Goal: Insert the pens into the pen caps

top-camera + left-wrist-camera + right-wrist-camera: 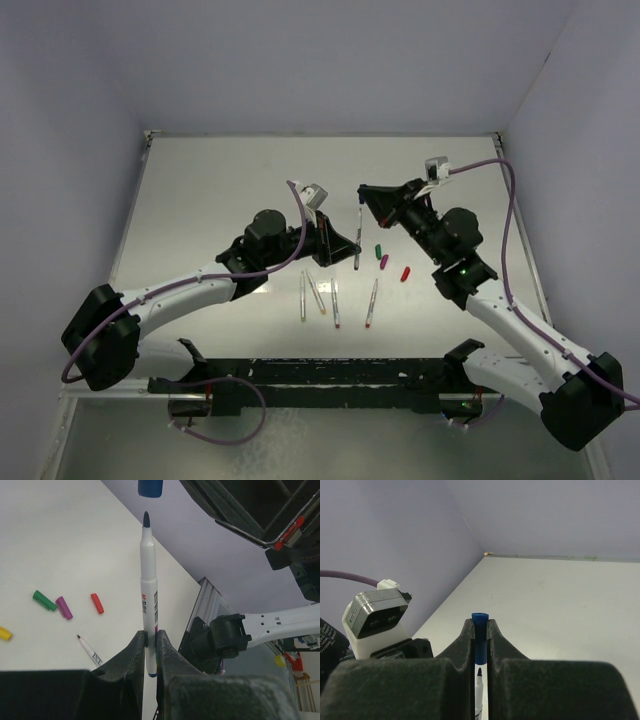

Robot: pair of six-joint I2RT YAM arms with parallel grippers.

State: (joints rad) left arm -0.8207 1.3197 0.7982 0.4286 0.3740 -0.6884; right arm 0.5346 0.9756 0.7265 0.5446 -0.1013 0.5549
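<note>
Left jaws grip my pen point(148, 580), tip lined up just short of the blue cap point(479, 635) my right jaws pinch.

The left arm point(190, 290) reaches from the table's near-left corner toward the middle. The left jaws point right and are pinched on the lower barrel of a pen point(148, 580). The right arm point(510, 320) rises from the near-right corner, elbow bent. The right jaws point left, clamped on a blue cap point(479, 630), near the other pair but apart.
</note>
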